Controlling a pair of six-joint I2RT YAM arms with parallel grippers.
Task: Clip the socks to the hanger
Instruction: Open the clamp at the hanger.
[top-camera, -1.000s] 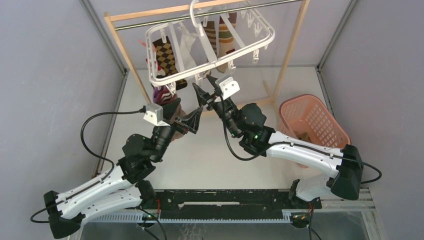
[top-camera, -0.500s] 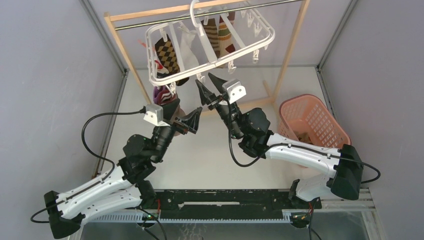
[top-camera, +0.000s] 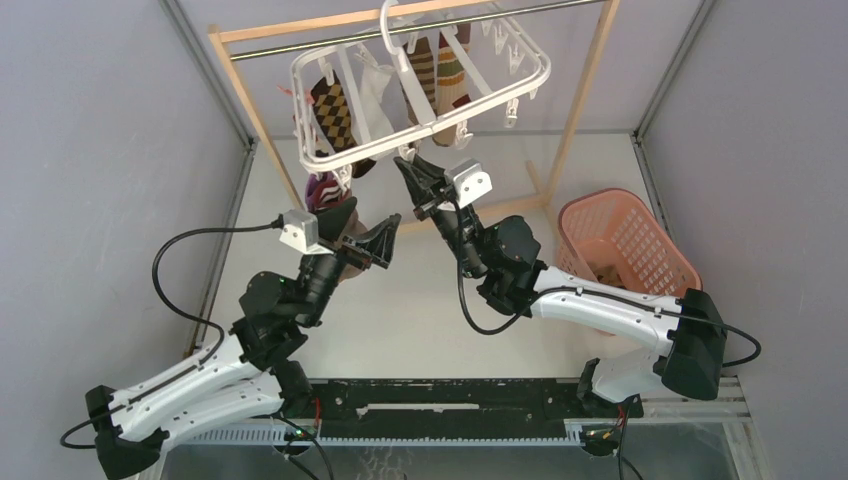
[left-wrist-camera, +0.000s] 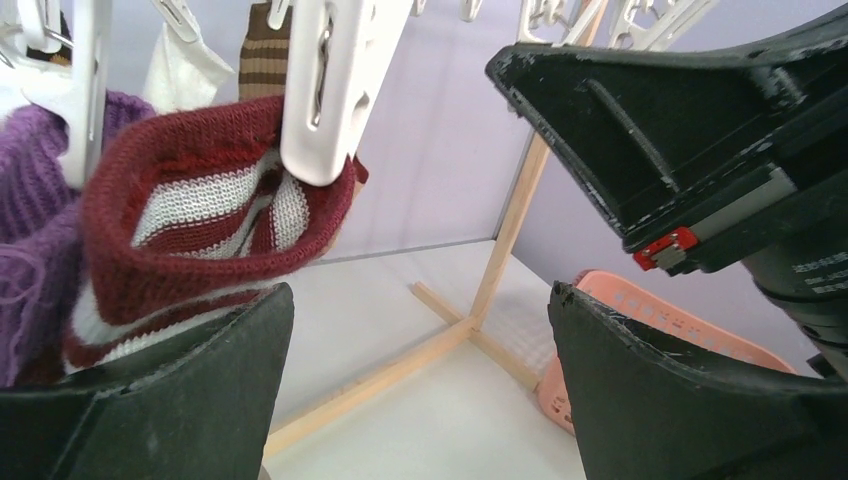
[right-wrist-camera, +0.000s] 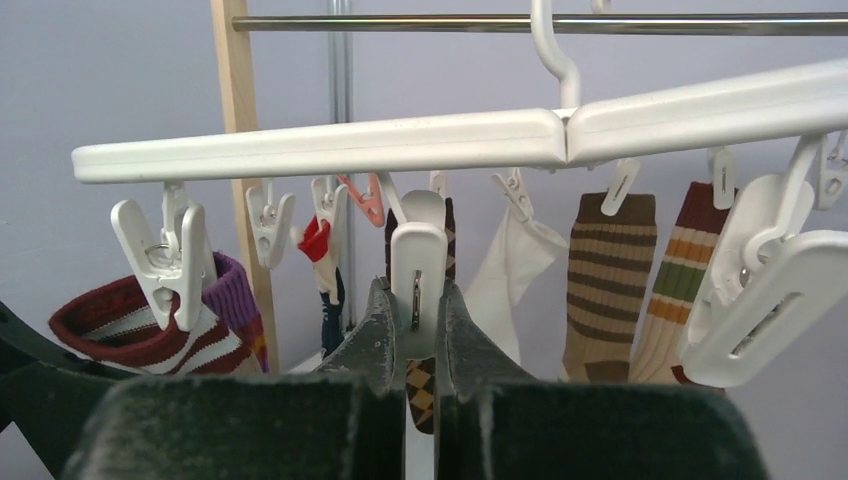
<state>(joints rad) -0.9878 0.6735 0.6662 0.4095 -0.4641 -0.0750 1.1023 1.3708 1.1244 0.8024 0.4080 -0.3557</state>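
The white hanger (top-camera: 500, 97) hangs by its hook from the rod, with several socks clipped under it. In the right wrist view my right gripper (right-wrist-camera: 413, 290) is shut on a white clip (right-wrist-camera: 418, 250) at the frame's (right-wrist-camera: 320, 150) near edge. A brown argyle sock (right-wrist-camera: 420, 395) shows behind that clip. A red-and-white cuffed sock (left-wrist-camera: 200, 220) hangs from another clip (left-wrist-camera: 330, 90), its cuff resting against the left finger of my open left gripper (left-wrist-camera: 420, 300). Nothing sits between the left fingers. A purple sock (left-wrist-camera: 30, 180) hangs beside it.
The wooden rack (top-camera: 580, 90) with its metal rod (right-wrist-camera: 600, 22) carries the hanger. A pink slotted basket (top-camera: 625, 240) stands on the table at the right. Striped socks (right-wrist-camera: 608, 280) and a white sock (right-wrist-camera: 515, 270) hang further along. Both grippers sit close together under the frame.
My right gripper rose to the hanger's near edge and closed on a clip. The left arm shifted slightly back and stayed open.
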